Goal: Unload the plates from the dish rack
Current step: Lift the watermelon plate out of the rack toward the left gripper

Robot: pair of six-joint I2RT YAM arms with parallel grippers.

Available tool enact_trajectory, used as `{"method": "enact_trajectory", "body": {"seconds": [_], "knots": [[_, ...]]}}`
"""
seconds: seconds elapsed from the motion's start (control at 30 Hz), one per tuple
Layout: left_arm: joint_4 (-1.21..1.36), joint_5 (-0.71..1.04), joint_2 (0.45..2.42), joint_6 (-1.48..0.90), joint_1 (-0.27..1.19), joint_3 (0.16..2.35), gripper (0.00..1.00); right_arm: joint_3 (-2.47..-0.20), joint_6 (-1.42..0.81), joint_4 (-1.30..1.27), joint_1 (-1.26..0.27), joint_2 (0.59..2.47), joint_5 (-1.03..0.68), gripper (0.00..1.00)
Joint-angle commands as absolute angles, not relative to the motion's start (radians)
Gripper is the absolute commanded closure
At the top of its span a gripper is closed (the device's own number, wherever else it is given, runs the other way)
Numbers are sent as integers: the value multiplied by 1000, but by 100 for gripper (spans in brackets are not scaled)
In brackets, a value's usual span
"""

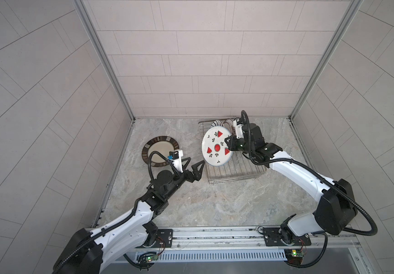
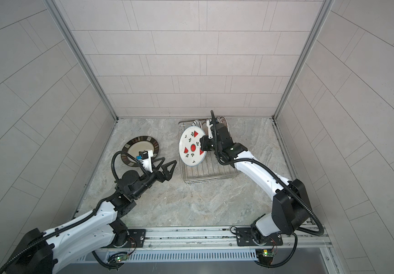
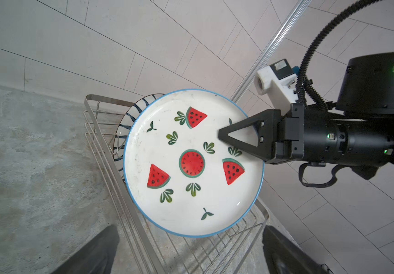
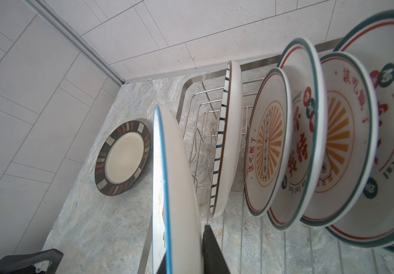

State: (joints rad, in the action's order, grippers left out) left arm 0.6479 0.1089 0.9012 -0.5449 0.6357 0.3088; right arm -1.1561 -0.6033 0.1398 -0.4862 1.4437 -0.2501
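While right gripper pinches watermelon plate by rim (left gripper wide, empty), leverage may slip it onto dish rack.

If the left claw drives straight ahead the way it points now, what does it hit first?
Most likely the watermelon plate, which the right claw holds tilted over the dish rack. The open left claw faces its decorated side, though the exact gap is unclear.

I read bright, even, diffuse light in both top views; shadows soft, faint. Straight lines bow toward frame edges. Right wrist view: blue-rimmed plate edge blurred close to the lens, probably out of focus.
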Motion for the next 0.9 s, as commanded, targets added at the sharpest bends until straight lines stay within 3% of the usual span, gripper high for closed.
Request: {"method": "enact_trajectory", "body": {"seconds": [0.0,0.3,0.5,0.73,0.87], "knots": [[725,154,915,-581,640,299,0,-1131,-681,-65,-463,1356,-385,93],[830,167,844,-761,637,185,2,-1000,-792,-252,-416,1293,-591,92],[875,99,817,-846,635,134,0,-956,-833,-316,-413,1272,-622,93],[1072,145,950,-923,632,143,0,-891,-904,-431,-419,1263,-680,93],[1192,179,1068,-957,632,168,6,-859,-916,-463,-430,1249,-692,93]]}}
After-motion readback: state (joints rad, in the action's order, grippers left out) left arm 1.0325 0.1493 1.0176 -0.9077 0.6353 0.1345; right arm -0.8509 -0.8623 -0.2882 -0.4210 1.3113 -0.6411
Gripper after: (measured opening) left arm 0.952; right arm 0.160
